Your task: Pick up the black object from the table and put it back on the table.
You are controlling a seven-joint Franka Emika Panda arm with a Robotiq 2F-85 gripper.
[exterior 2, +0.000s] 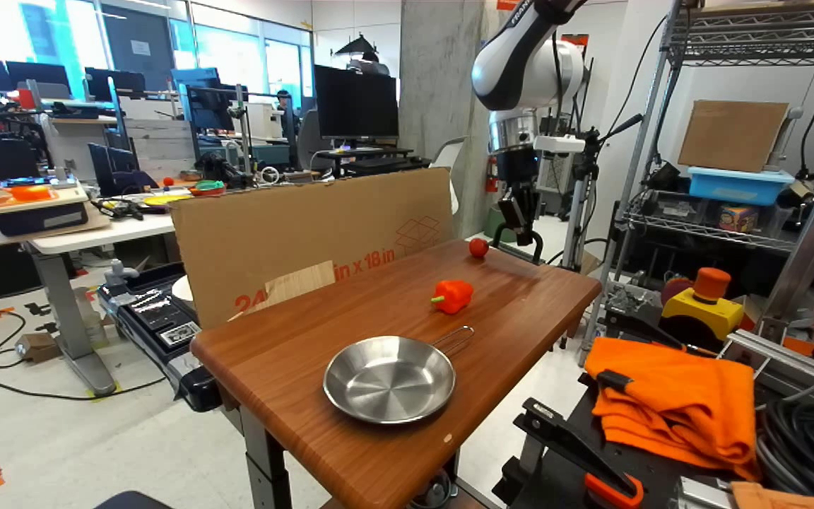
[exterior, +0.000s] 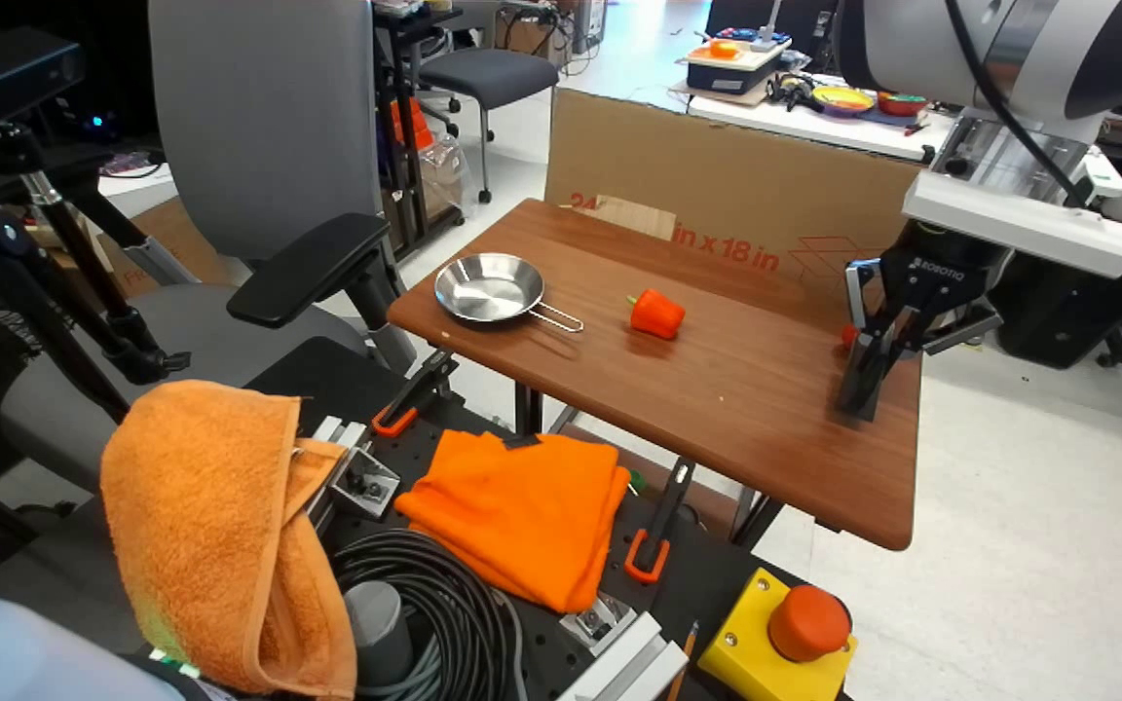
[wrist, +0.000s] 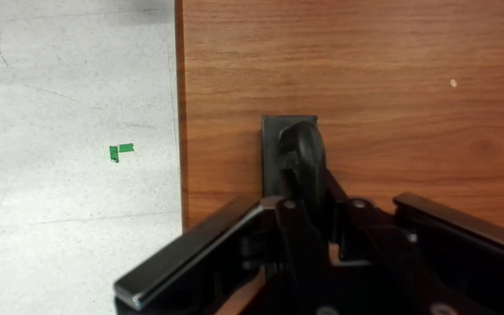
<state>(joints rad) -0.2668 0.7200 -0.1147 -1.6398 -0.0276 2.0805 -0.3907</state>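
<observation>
The black object [wrist: 273, 148] shows in the wrist view as a flat dark strip with a rounded raised part. My gripper [wrist: 309, 188] is shut on that raised part, its fingers close on both sides. The strip's nearer portion is largely hidden beneath the gripper. In an exterior view the black object [exterior: 858, 394] points downward from the gripper [exterior: 882, 346], over the right end of the brown table [exterior: 766, 399]. Seen from elsewhere, the black object's lower end [exterior 2: 523, 237] appears raised above the table [exterior 2: 520, 311].
On the table are a steel pan [exterior 2: 389, 378], an orange pepper [exterior 2: 453, 295] and a red ball [exterior 2: 478, 247] close to the gripper. A cardboard panel [exterior: 736, 175] stands along the table's back. The table edge [wrist: 182, 131] lies just beside the black object.
</observation>
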